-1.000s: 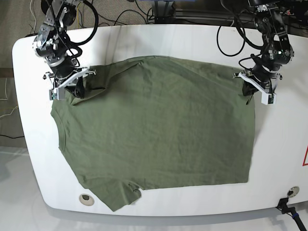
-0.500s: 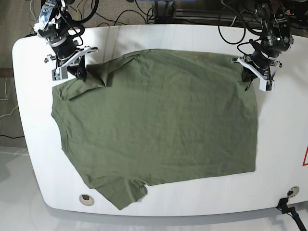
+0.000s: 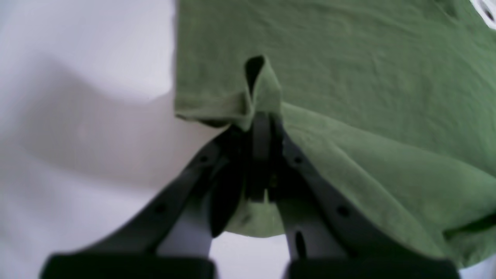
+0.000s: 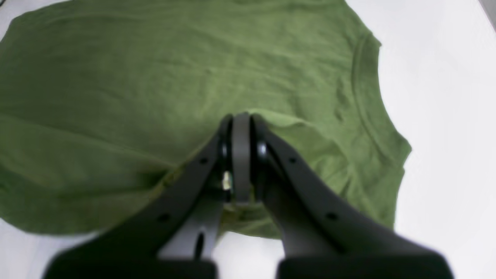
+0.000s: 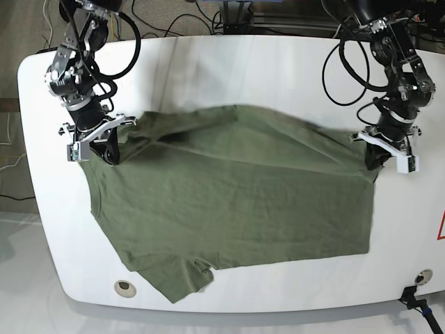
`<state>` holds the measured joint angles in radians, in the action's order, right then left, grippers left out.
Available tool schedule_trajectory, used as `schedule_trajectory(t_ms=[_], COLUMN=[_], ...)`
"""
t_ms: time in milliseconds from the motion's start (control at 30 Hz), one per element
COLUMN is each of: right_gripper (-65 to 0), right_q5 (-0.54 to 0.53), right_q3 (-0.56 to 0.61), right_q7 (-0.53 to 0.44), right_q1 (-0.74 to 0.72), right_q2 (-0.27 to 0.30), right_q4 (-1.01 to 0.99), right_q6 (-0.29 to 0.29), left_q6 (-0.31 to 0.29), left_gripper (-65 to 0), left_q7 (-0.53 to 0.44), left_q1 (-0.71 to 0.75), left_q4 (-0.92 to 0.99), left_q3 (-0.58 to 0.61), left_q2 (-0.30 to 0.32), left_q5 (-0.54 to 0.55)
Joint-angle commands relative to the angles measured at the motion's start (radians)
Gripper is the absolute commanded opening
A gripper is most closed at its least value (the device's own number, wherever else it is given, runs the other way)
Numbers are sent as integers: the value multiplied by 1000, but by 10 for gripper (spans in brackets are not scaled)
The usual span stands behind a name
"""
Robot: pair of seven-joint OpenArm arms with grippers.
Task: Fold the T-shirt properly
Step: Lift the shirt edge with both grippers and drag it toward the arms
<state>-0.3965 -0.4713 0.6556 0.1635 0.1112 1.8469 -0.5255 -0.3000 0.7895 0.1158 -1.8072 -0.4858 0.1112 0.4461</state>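
The olive-green T-shirt (image 5: 236,209) lies spread over the white table (image 5: 229,62), collar end at the left and hem at the right. My right gripper (image 5: 110,152) is shut on the far shoulder edge. The right wrist view shows the same grip (image 4: 241,118), with the collar (image 4: 366,100) off to one side. My left gripper (image 5: 375,158) is shut on the far hem corner, and in the left wrist view (image 3: 260,118) a small fold of cloth (image 3: 255,89) sticks out past its tips. The held far edge is raised and folds over the shirt.
Cables (image 5: 181,24) trail off the table's back edge behind both arms. A round port (image 5: 124,287) sits at the front left corner and a black clamp (image 5: 417,299) at the front right. A red sticker (image 5: 441,229) marks the right edge.
Both grippers, after moving toward the back, have come toward the front with the shirt's far edge. That edge now lies nearer the middle of the table, with creases behind it.
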Motion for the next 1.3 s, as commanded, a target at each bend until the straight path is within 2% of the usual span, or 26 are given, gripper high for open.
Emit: schedule_trajectory(t_ms=[0, 367, 567, 700, 933, 1100, 1200, 1267], right_gripper=[-650, -650, -650, -650, -650, -650, -650, -650], right_q5=[-20, -20, -20, -18, -18, -18, -12, 31], right_q3=[-2, 1, 1, 3, 3, 3, 10, 50], right_q7=[-29, -29, -30, -30, -33, -40, -90, -119], right_q1=[-34, -184, -284, -348, -442, -497, -516, -520], right_q2=[22, 45, 89, 124, 146, 146, 147, 147], right_q4=[-25, -220, -333, -413, -517, -594, -629, -631], right_q6=[-8, -8, -8, -8, -8, -8, -8, -8], left_q6=[-1, 3, 5, 66, 69, 69, 69, 69], left_gripper=[-650, -650, -650, -650, -650, -650, -650, -650], left_q7=[-20, -18, 81, 137, 137, 103, 95, 51], left_q1=[-31, -107, -172, -244, -376, -380, -380, -379], left_q4=[17, 208, 272, 278, 380, 393, 392, 392], left_q3=[-11, -4, -9, -9, -3, -4, -11, -11], left_q2=[9, 8, 12, 14, 28, 35, 35, 43], left_q5=[7, 7, 6, 6, 4, 3, 3, 3])
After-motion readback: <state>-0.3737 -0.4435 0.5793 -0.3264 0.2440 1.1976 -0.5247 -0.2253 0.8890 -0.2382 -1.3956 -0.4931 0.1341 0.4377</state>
